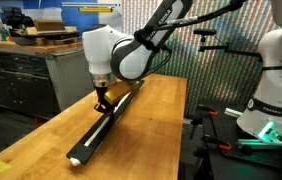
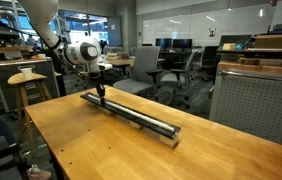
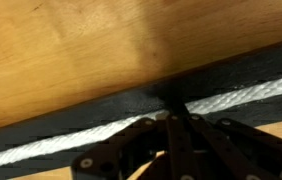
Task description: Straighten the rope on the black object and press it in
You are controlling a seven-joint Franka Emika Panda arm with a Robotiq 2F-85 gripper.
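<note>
1. Closest to the wrist camera are the gripper's (image 3: 176,120) dark fingers (image 3: 126,150), entering from 6 o'clock and narrowing to a single point near the middle of the view.
2. Its jaws are pressed together, with no gap between the tips. The joined tip sits down on the rope (image 3: 246,100), touching it.
3. In the wrist view the rope is a white twisted cord running from 8 o'clock to 3 o'clock. It lies along the black object (image 3: 231,78), which crosses the view as a dark band on the same slant.
4. Above the band, from 9 through 12 to 2 o'clock, is the bare wood of the table (image 3: 71,50).
5. In an exterior view the black object (image 1: 81,153) stretches along the table (image 1: 156,130) from 7 o'clock towards 12 o'clock. The rope (image 1: 109,125) shows as a white line on top of it.
6. The gripper (image 1: 103,103) stands upright on the bar's far half, under the white arm (image 1: 116,52).
7. At 3 o'clock, off the table, stands a second white robot (image 1: 276,70).
8. In an exterior view the black object (image 2: 141,118) runs from 10 o'clock down to 4 o'clock across the table (image 2: 91,145). The gripper (image 2: 101,95) is planted close to its far end.
9. A pale streak runs along the bar there, clearly the white rope.
10. Office chairs (image 2: 171,68) stand behind the table at 12 o'clock.
</note>
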